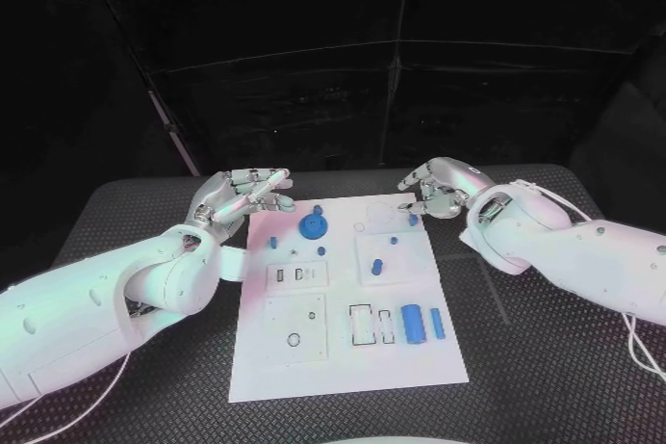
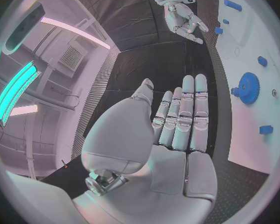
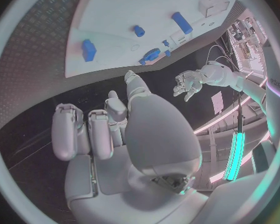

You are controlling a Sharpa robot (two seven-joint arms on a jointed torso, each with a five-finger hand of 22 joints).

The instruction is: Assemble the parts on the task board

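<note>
Task board (image 1: 347,367): white plate lying flat on the black table (image 1: 555,386).
Left hand (image 1: 247,195): beside the board's far left corner, fingers straight, holding nothing.
Right hand (image 1: 437,189): at the board's far right corner, fingers curled in, empty.
Blue gear (image 1: 314,224): near the board's far edge.
Blue cylinders (image 1: 414,321): near the board's right edge.

Black bench (image 1: 555,367) with a ribbed mat surface.
The white board (image 1: 347,367) lies flat at its middle, long side running away from the robot.
</note>
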